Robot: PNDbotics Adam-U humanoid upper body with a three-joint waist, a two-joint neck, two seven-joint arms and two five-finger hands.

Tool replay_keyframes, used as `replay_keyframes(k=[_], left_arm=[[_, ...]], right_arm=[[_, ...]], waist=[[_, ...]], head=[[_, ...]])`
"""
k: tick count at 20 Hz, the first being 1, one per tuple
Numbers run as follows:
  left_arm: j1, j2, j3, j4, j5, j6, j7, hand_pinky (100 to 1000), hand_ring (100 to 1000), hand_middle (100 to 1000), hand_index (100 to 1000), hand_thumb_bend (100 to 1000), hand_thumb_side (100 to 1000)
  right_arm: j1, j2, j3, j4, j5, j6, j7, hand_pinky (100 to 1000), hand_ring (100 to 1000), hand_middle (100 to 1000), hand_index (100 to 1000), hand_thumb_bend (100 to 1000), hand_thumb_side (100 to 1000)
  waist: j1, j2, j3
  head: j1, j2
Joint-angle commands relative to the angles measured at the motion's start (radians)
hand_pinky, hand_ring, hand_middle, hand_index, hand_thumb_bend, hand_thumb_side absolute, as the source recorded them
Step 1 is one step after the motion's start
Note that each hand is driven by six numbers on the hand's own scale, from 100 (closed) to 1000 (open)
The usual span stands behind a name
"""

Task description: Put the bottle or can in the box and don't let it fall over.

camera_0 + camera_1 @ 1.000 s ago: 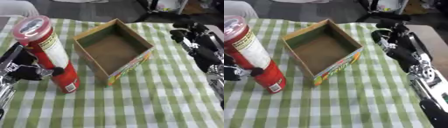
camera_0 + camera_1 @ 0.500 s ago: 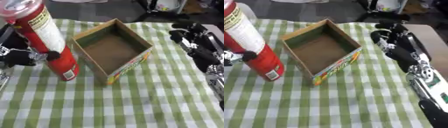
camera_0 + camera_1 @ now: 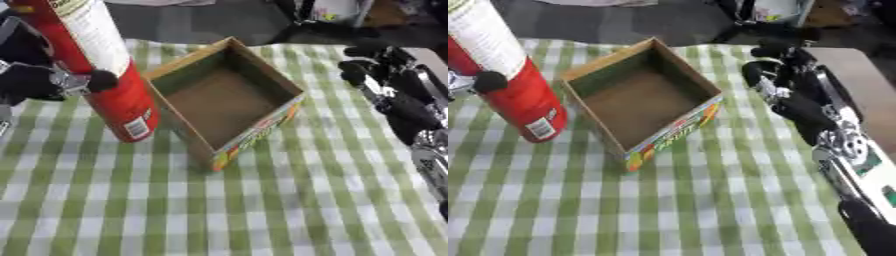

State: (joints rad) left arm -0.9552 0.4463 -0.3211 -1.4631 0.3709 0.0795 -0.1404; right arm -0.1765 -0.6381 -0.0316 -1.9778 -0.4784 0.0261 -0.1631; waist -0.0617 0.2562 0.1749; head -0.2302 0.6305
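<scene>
Red can [image 3: 105, 75] within left hand [image 3: 39, 80] fingers.

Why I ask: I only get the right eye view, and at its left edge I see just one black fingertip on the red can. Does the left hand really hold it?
Observer: Yes. The left eye view shows the rest of the left hand: its black palm sits against the left side of the can, with the fingers curled round it.
Operator: How high on the can is the hold?
Observer: About halfway up what shows, where the white label meets the red, well above the barcode patch.
Operator: Is the can clear of the box on that side?
Observer: In that view its lower red side shows right beside the left wall of the box. I cannot tell if they touch.
</scene>
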Motion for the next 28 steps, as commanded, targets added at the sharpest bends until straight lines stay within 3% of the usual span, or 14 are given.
replay_keyframes(k=[1,6,15,22,28], left_arm=[[-0.075,-0.008,0.023,0.034,0.012,0.024,0.025,196,268,213,283,134,100],[-0.164,-0.065,0.041,0.135,-0.022,0.021,0.069,194,265,211,281,115,100],[-0.251,-0.133,0.081,0.266,-0.092,-0.035,0.142,194,261,208,280,110,100],[-0.271,-0.195,0.094,0.337,-0.088,-0.069,0.226,200,263,210,283,100,100],[-0.258,-0.227,0.086,0.386,-0.105,-0.099,0.228,218,288,233,307,100,100]], right_arm=[[-0.016,-0.028,-0.003,-0.022,-0.005,-0.002,0.008,822,779,757,817,398,269],[-0.043,-0.031,0.005,-0.022,-0.01,-0.005,0.02,822,779,758,817,398,269],[-0.083,-0.026,0.02,-0.022,-0.02,-0.002,0.039,823,780,758,818,395,270],[-0.117,-0.014,0.036,-0.022,-0.029,0.006,0.054,823,781,759,818,395,271],[-0.132,-0.006,0.041,-0.022,-0.035,0.01,0.061,824,781,759,818,393,272]], waist=[[0.005,-0.015,-0.004],[0.003,-0.005,-0.02],[0.005,0.017,-0.055],[0.004,0.036,-0.09],[0.005,0.04,-0.104]], head=[[0.006,-0.013],[0.009,-0.027],[0.022,-0.048],[0.043,-0.067],[0.046,-0.075]])
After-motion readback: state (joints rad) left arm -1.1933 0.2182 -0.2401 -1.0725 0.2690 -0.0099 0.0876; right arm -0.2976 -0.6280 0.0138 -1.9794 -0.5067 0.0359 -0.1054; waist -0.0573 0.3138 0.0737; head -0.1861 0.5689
